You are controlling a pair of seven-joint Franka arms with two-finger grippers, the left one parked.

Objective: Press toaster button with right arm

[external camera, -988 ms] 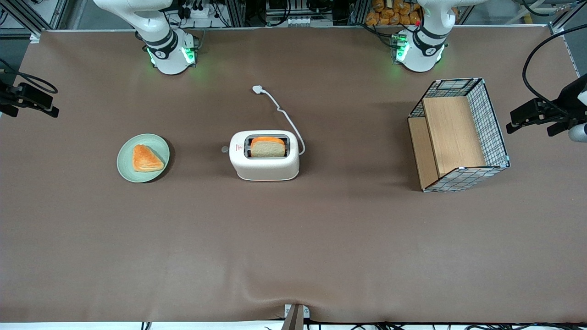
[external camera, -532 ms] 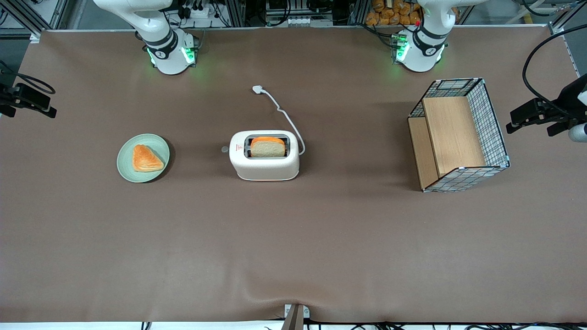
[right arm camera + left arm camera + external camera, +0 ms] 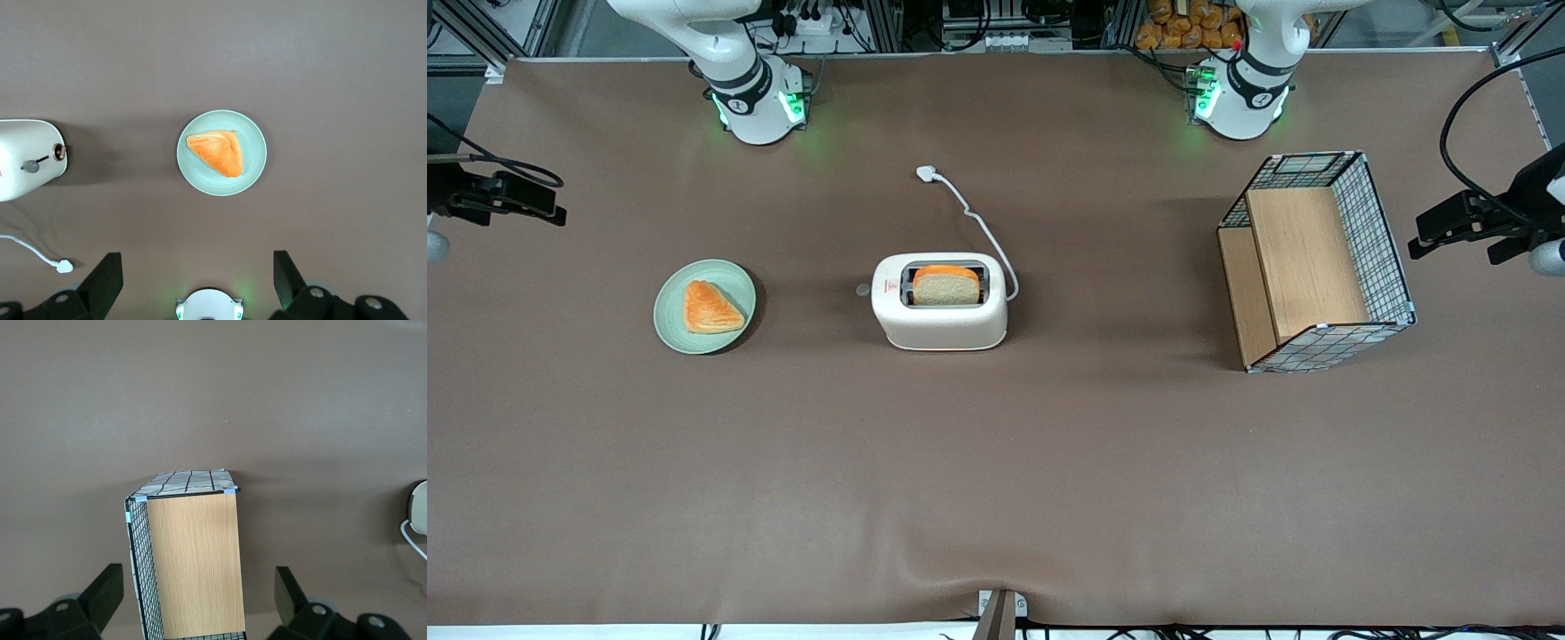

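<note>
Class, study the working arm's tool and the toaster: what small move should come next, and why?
Probably carry the tool sideways toward the toaster button. The tool hangs open at the working arm's end of the table, well short of the toaster, with the plate between them. The button projects from the narrow end wall facing the plate and is untouched.

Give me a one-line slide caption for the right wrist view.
Open gripper high above the green plate with its pastry, the toaster and its grey toaster button beside it, untouched.
</note>
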